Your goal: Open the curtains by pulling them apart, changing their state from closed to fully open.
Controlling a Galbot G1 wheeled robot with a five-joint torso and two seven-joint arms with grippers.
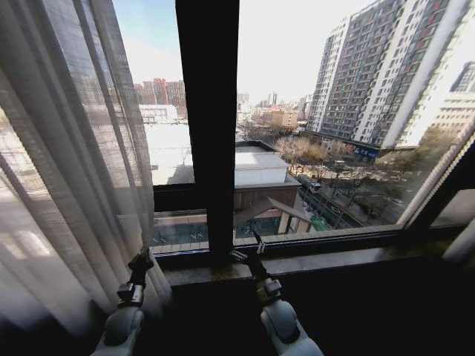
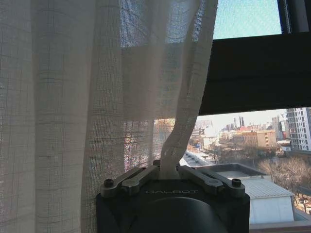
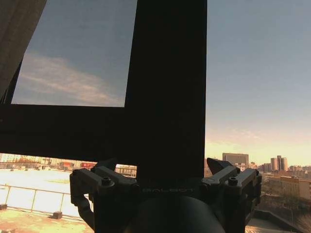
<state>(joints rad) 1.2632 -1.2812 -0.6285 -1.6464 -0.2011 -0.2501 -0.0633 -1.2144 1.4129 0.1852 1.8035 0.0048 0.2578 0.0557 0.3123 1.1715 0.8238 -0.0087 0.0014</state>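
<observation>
The sheer white curtain (image 1: 67, 170) hangs bunched in pleats over the left third of the window. My left gripper (image 1: 139, 261) is low at that panel's inner edge, shut on a fold of the fabric. In the left wrist view the fabric (image 2: 97, 97) narrows into a pinched strip between the fingers of the left gripper (image 2: 168, 167). My right gripper (image 1: 249, 252) sits just above the sill in front of the dark window post, open and holding nothing. In its wrist view the right gripper (image 3: 160, 170) has its fingers (image 3: 218, 167) spread wide apart.
A dark vertical window post (image 1: 208, 126) stands between the two arms, above a stone sill (image 1: 334, 259). A pale strip, possibly more fabric, shows at the far right edge (image 1: 462, 248). The glass from the post to the right is uncovered.
</observation>
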